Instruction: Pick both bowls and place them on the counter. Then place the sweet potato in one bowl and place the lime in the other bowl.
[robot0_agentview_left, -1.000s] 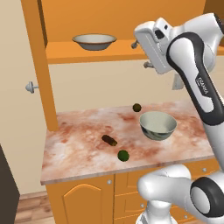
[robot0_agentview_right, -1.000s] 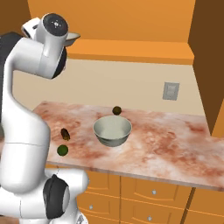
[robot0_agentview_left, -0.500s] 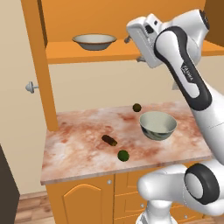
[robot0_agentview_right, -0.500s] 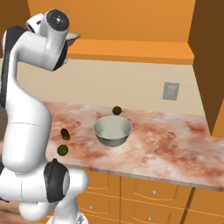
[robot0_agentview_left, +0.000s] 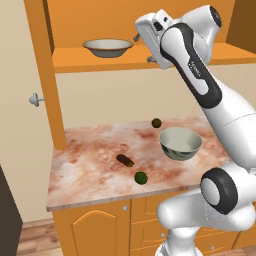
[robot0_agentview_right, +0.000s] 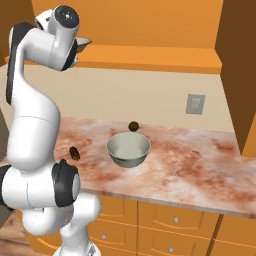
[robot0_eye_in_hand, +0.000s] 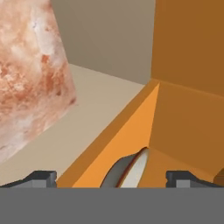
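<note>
Up on the shelf (robot0_agentview_left: 100, 61), cream bowl (robot0_agentview_left: 107, 47) sits straight ahead of the gripper (robot0_eye_in_hand: 111, 177), jaws wide and empty; risk: a shallow rim bite slips and drops it onto the counter (robot0_agentview_left: 90, 170) by the grey-green bowl (robot0_agentview_left: 181, 143).

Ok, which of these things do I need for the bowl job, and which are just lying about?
Needed: cream bowl on the shelf; grey-green bowl, sweet potato and lime on the counter; open pincer.
Lying about: olive-brown ball, wall outlet.
</note>
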